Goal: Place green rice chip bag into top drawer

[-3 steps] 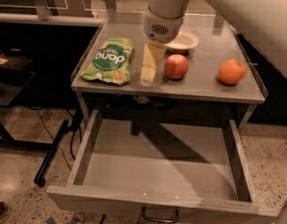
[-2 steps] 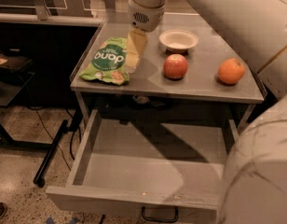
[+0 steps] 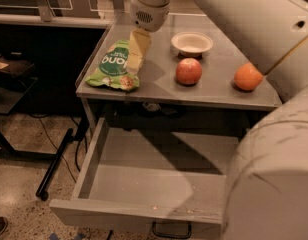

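Note:
The green rice chip bag [image 3: 113, 65] lies flat on the left part of the grey counter [image 3: 214, 86], near its left edge. My gripper [image 3: 134, 59] hangs from the white wrist above and points down over the bag's right edge; its pale fingers [image 3: 138, 46] overlap the bag. The top drawer [image 3: 144, 181] stands pulled out below the counter, with its grey bottom bare and a metal loop handle [image 3: 171, 230] on its front. My arm covers the drawer's right side.
A red apple [image 3: 188, 71], an orange [image 3: 248, 76] and a white bowl [image 3: 192, 42] sit on the counter to the right of the bag. A black stand's leg [image 3: 56, 161] lies on the speckled floor at left.
My gripper has moved left from beside the apple to the bag's right edge. My arm now fills the right foreground. The bag, fruit and drawer have not moved.

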